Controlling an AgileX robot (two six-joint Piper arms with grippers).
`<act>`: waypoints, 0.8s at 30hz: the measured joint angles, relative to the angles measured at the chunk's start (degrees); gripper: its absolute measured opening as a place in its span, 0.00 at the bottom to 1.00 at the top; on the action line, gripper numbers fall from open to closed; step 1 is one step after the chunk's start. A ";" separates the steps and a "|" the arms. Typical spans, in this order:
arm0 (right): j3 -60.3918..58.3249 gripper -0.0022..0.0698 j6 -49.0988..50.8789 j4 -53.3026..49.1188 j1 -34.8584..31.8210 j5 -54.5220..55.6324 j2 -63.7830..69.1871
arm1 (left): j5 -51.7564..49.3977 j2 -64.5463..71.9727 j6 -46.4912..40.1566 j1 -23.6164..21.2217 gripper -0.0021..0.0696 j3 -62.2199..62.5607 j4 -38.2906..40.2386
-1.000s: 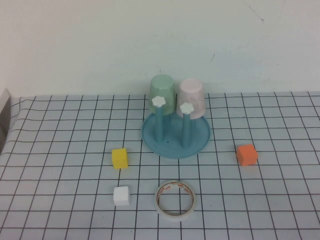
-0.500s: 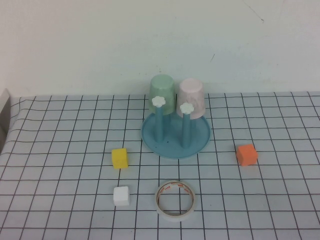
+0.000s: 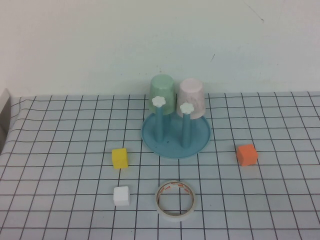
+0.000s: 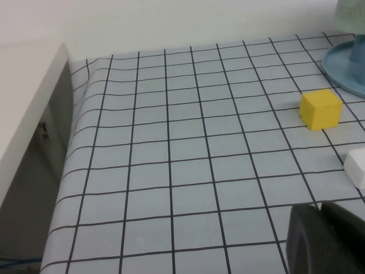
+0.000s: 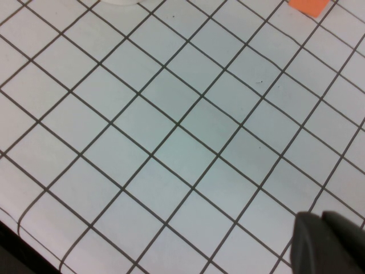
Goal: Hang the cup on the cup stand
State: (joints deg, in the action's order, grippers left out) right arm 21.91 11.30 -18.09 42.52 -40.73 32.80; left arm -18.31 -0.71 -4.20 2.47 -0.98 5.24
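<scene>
Nothing is moving across the earlier high views and this one: every object is sitting where it was. The pale pink tapered plastic cup [image 3: 192, 98] is hanging upside down on a rear peg of the round blue cup stand [image 3: 175, 134], which is standing toward the far edge of the grid-patterned worktop [image 3: 60, 150], about midway between its left and right edges. A pale green plastic cup [image 3: 163, 93] is hanging inverted just beside the pink one, on its left. Two front pegs with white flower-shaped caps [image 3: 158, 100] are standing bare.

A yellow cube [image 3: 119, 157] is lying left of the stand, a white cube [image 3: 121, 195] nearer the near edge, and a roll of clear tape [image 3: 175, 199] beside that cube on its right. An orange cube [image 3: 246, 154] is lying toward the right edge.

The left gripper [image 4: 328, 240] is hovering near the worktop's left edge with its dark fingers closed on nothing. The right gripper [image 5: 331, 242] is hovering over bare grid near the near edge, fingers likewise closed and empty.
</scene>
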 joint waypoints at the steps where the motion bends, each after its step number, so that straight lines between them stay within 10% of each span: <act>1: 0.00 0.03 0.00 0.00 0.00 0.00 0.00 | 0.00 0.00 0.00 0.00 0.03 0.00 0.34; 24: 0.00 0.03 0.00 0.00 0.00 0.00 0.00 | 0.00 -0.09 0.22 0.00 0.03 0.00 1.20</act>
State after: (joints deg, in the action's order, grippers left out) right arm 21.91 11.30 -18.09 42.52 -40.73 32.80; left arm -18.31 -0.80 -3.97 2.47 -0.98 6.43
